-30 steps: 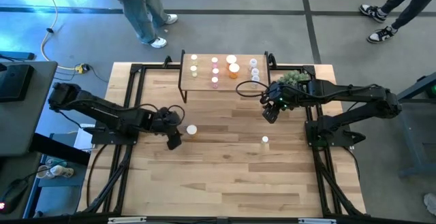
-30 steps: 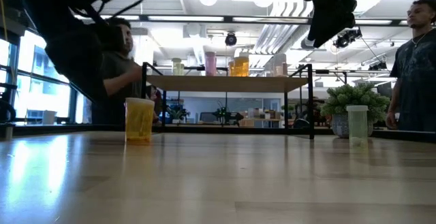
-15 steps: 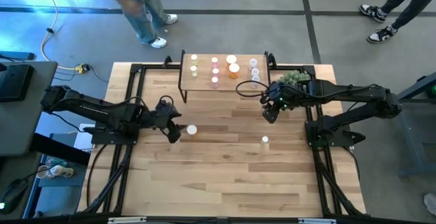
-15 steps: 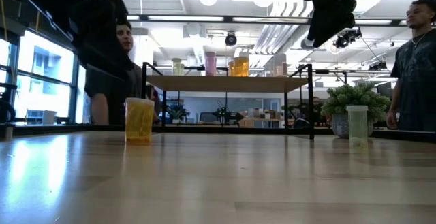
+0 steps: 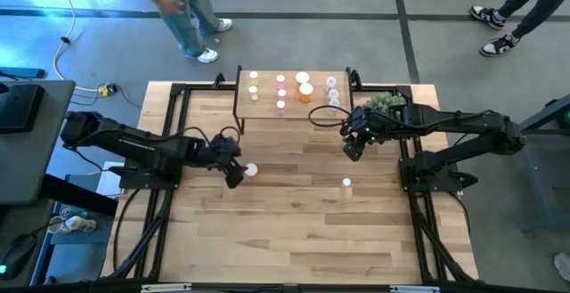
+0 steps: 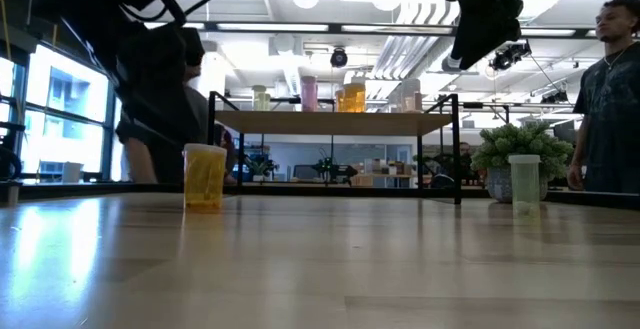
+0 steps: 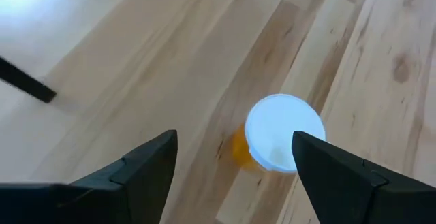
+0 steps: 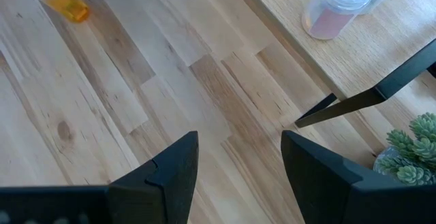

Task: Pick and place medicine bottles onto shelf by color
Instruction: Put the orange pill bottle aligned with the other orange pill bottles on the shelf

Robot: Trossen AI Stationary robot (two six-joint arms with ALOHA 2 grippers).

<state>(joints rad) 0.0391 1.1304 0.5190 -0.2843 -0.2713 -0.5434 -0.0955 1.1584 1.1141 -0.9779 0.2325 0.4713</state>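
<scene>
An orange bottle (image 5: 251, 170) with a white cap stands upright on the tabletop; it also shows in the low view (image 6: 205, 176) and the left wrist view (image 7: 283, 142). My left gripper (image 5: 234, 174) is open just to its left and a little above it, touching nothing. A pale bottle (image 5: 346, 183) stands on the table at mid right, also seen in the low view (image 6: 524, 184). The shelf (image 5: 267, 106) stands at the far edge on black legs and carries several yellowish, pink, orange and clear bottles. My right gripper (image 5: 354, 147) is open and empty, raised near the shelf's right end.
A small green plant (image 5: 381, 102) stands right of the shelf, close behind my right arm. A black frame rail (image 5: 178, 93) borders the table. People stand beyond the far edge (image 5: 191, 12) and at the right (image 6: 612, 99). Bare tabletop (image 5: 294, 231) lies toward the near edge.
My left gripper has moved a short way toward the table's right edge, closer to the orange bottle, first shifting slightly toward the far edge. Both bottles on the table have stayed put. The person behind the far edge has shifted.
</scene>
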